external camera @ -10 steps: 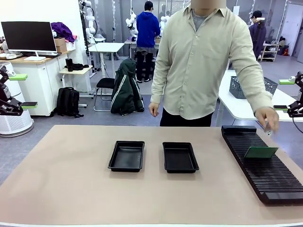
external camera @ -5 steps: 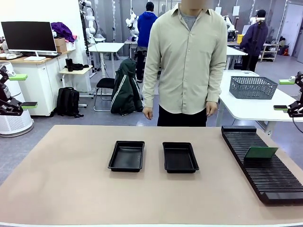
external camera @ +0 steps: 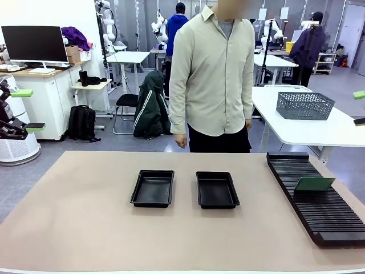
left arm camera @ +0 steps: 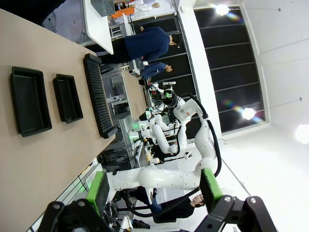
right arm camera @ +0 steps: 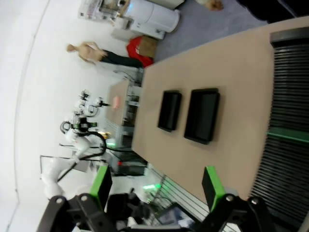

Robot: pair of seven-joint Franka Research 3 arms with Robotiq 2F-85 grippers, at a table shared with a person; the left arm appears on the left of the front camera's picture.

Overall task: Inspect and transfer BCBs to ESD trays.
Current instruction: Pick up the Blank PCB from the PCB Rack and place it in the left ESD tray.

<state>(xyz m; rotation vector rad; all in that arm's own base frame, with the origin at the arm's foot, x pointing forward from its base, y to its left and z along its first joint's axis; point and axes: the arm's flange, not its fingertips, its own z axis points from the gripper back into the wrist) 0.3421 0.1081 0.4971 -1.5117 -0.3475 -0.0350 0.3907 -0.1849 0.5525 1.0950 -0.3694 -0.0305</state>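
Both stand wide and empty: my left gripper (external camera: 27,109) hangs off the worktop's (external camera: 80,228) left edge, my right gripper (external camera: 360,108) off its right. Two ESD trays (external camera: 153,188) (external camera: 217,189) sit mid-worktop; one BCB (external camera: 313,183) leans in the ribbed rack (external camera: 325,220) along the right edge.

The left fingers (left arm camera: 77,215) are black, hinged, with green pads (left arm camera: 98,190); the person (external camera: 212,74) wears a beige shirt.

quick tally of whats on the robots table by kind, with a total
black ESD trays: 2
green circuit board, standing in the rack: 1
ribbed black rack: 1
total: 4
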